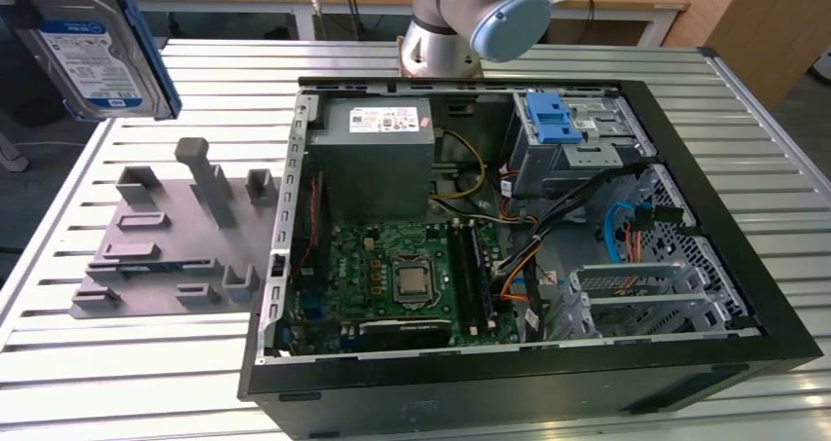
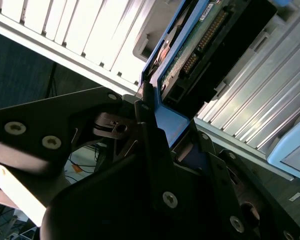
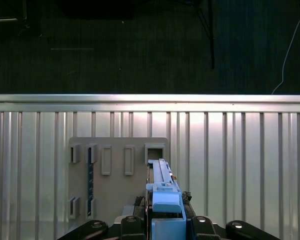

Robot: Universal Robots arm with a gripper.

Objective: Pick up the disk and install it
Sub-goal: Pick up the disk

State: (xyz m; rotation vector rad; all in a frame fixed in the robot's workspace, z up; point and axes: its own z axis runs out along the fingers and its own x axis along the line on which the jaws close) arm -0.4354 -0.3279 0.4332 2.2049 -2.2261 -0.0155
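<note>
Black hand [image 2: 164,131] clamps blue-bracketed flat silver-grey disk [image 1: 93,50] edge-on, high over grey slotted plate [image 1: 162,241] nr slatted metal table [image 1: 130,363] edge, clearing its posts.

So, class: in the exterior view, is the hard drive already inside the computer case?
No: the hard drive hangs aloft at the exterior view's left, outside the computer case.

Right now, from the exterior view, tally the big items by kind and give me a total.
disk, held up in the air: 1
grey holder plate: 1
open computer case: 1
power supply inside the case: 1
Total: 4
</note>
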